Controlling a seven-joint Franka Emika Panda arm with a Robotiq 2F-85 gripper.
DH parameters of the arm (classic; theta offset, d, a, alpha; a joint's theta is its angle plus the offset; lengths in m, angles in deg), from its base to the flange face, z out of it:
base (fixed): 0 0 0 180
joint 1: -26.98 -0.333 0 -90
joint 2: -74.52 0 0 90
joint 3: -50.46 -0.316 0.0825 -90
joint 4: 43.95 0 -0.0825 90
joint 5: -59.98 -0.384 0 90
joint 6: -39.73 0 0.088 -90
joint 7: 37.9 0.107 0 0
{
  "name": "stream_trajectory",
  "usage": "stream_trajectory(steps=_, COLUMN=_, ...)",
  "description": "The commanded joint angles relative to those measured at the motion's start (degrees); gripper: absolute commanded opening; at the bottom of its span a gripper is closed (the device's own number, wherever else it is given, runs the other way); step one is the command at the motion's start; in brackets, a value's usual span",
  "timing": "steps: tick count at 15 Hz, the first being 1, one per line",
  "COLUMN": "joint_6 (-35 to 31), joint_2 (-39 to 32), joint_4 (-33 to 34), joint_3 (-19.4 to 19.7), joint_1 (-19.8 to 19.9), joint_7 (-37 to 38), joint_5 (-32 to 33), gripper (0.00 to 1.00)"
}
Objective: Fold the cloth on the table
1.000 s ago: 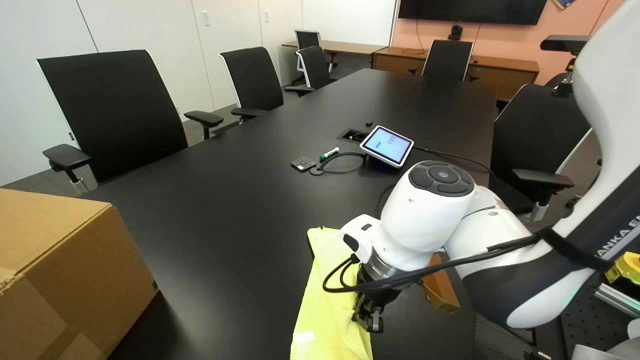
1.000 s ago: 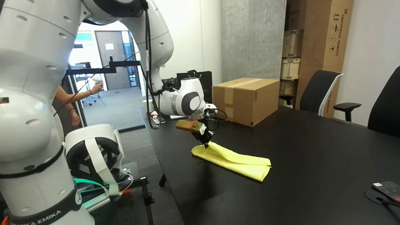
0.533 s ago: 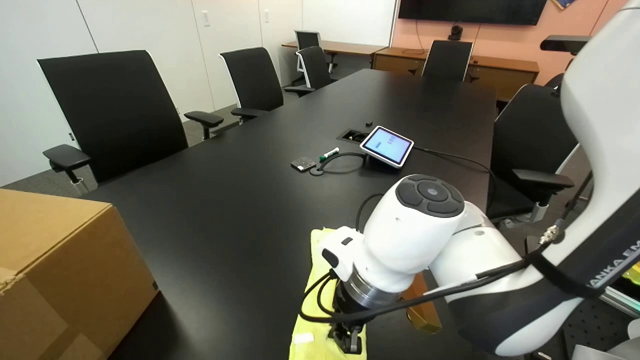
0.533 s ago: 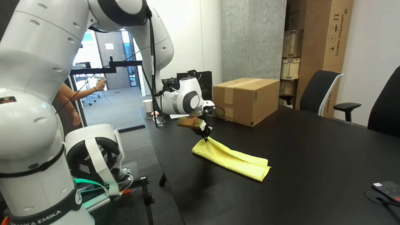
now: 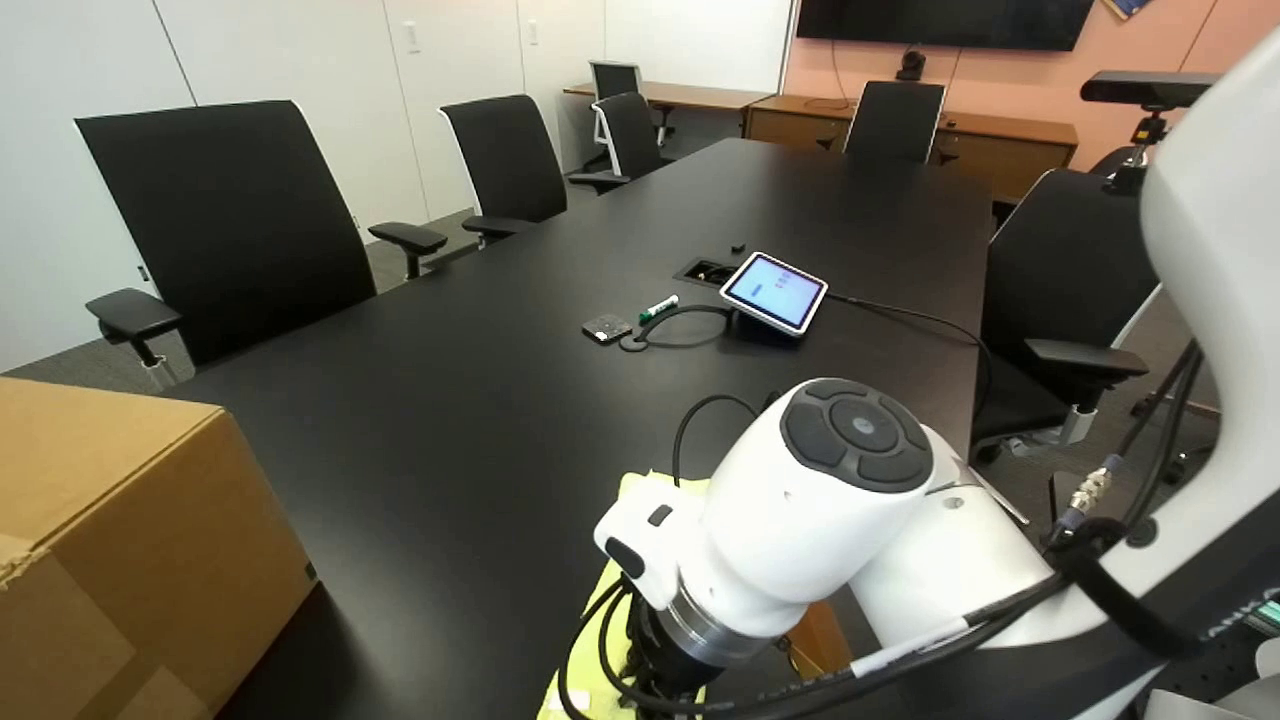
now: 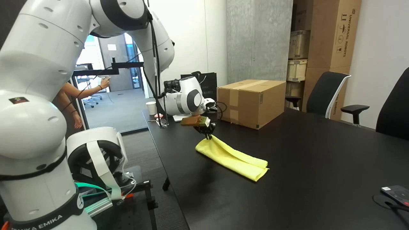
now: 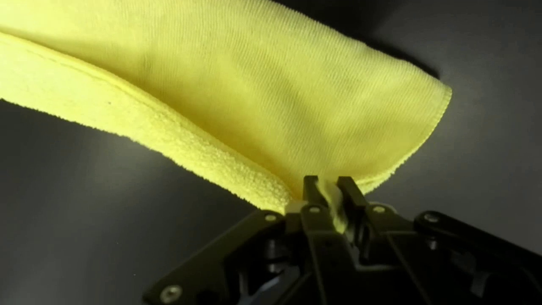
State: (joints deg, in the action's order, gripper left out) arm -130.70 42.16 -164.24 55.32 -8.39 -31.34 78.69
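On the black table (image 6: 319, 166), a yellow cloth (image 6: 230, 159) folded part way.
The gripper (image 7: 328, 186) has its jaws almost together on a pinch of the cloth at one end, which looks slightly raised; the other end rests on the table. The cloth lies doubled into a long strip, so one fold seems made, but the layers gape and their edges do not meet. Squaring up and letting go seem left; perhaps another fold too.
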Motion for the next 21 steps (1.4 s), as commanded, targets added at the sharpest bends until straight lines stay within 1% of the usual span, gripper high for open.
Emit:
stream_trajectory(steps=1, joint_6=-1.17, joint_2=-1.39, joint_4=3.53, joint_3=4.30, joint_1=-5.23, joint_7=2.87, joint_5=3.14, gripper=0.47)
stream_trajectory(steps=3, joint_6=-1.53, joint_2=-0.32, joint_4=4.64, joint_3=5.88, joint_1=-7.76, joint_7=4.66, joint_5=3.06, gripper=0.62)
stream_trajectory(steps=4, joint_6=-1.37, joint_2=0.75, joint_4=4.88, joint_3=5.45, joint_1=-8.02, joint_7=5.00, joint_5=2.02, gripper=0.71)
stream_trajectory(steps=5, joint_6=-1.17, joint_2=1.25, joint_4=5.18, joint_3=6.04, joint_1=-8.92, joint_7=5.48, joint_5=2.02, gripper=0.77)
stream_trajectory(steps=7, joint_6=0.60, joint_2=2.84, joint_4=4.60, joint_3=6.57, joint_1=-9.43, joint_7=5.58, joint_5=2.17, gripper=0.93)
stream_trajectory(steps=8, joint_6=1.43, joint_2=4.06, joint_4=3.44, joint_3=6.59, joint_1=-9.14, joint_7=5.56, joint_5=2.13, gripper=0.99)
stream_trajectory(steps=9, joint_6=2.15, joint_2=5.75, joint_4=1.33, joint_3=6.24, joint_1=-8.09, joint_7=4.69, joint_5=2.33, gripper=1.00)
stream_trajectory(steps=10, joint_6=3.64, joint_2=7.84, joint_4=-1.09, joint_3=6.88, joint_1=-7.69, joint_7=4.60, joint_5=2.94, gripper=1.00)
stream_trajectory(steps=11, joint_6=5.27, joint_2=10.32, joint_4=-4.37, joint_3=6.28, joint_1=-6.02, joint_7=3.55, joint_5=2.90, gripper=1.00)
stream_trajectory(steps=12, joint_6=7.66, joint_2=12.90, joint_4=-7.33, joint_3=7.57, joint_1=-5.80, joint_7=4.34, joint_5=4.03, gripper=1.00)
stream_trajectory(steps=13, joint_6=11.45, joint_2=15.14, joint_4=-9.80, joint_3=7.68, joint_1=-4.75, joint_7=4.97, joint_5=4.47, gripper=1.00)
stream_trajectory(steps=15, joint_6=18.94, joint_2=20.13, joint_4=-14.61, joint_3=4.79, joint_1=0.24, joint_7=3.59, joint_5=3.47, gripper=1.00)
stream_trajectory(steps=17, joint_6=25.79, joint_2=25.18, joint_4=-19.49, joint_3=1.34, joint_1=6.19, joint_7=1.86, joint_5=0.96, gripper=0.99)
stream_trajectory(steps=19, joint_6=30.56, joint_2=30.73, joint_4=-24.37, joint_3=-1.98, joint_1=12.11, joint_7=1.23, joint_5=-1.36, gripper=1.00)
stream_trajectory(steps=21, joint_6=33.44, joint_2=36.72, joint_4=-29.57, joint_3=-4.42, joint_1=17.24, joint_7=-1.59, joint_5=-5.88, gripper=1.00)
